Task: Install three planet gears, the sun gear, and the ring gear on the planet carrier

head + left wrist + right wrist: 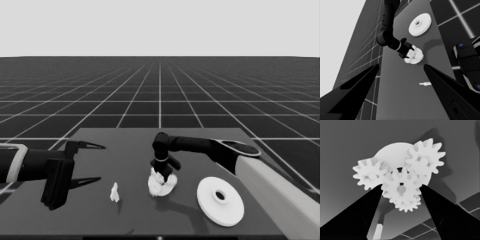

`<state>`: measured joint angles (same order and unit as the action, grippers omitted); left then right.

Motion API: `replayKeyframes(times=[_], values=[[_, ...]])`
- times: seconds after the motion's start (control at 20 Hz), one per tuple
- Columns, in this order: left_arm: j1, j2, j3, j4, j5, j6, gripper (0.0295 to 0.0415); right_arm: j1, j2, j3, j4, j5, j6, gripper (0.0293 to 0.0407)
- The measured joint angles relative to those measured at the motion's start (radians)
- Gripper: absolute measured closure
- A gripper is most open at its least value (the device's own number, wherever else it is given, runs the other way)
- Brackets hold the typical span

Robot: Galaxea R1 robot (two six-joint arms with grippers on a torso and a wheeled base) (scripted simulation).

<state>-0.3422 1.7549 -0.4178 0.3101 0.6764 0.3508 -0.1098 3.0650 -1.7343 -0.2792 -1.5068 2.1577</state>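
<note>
Gears (401, 190) sit clustered mid-table; my right gripper (165, 176) pinches the central one, larger disc (220, 201) at four o'clock, left gripper (90, 162) spread.

Head cam looks down across table (125, 145); both wrist cams share gears (401, 188)

Claw (401, 191) gripping central gear (400, 188) on smaller round part (392, 152)

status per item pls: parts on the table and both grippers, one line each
Smaller round part: flat on table, gears on it.
Gears: four, three outer round a centre one.
Centre gear: between right gripper's fingers.
Larger round part: flat, apart, not yet placed.
Thin white piece: lying alone, untouched.
Left gripper: open, parked over table's left end.
</note>
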Motion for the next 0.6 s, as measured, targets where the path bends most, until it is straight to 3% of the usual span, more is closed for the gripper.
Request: replayKeyframes(times=[0.6], values=[[0.0,0.0,0.0,0.0,0.0,0.0,0.0326,0.0,0.0,0.0,0.0,0.0,0.126,0.0391]])
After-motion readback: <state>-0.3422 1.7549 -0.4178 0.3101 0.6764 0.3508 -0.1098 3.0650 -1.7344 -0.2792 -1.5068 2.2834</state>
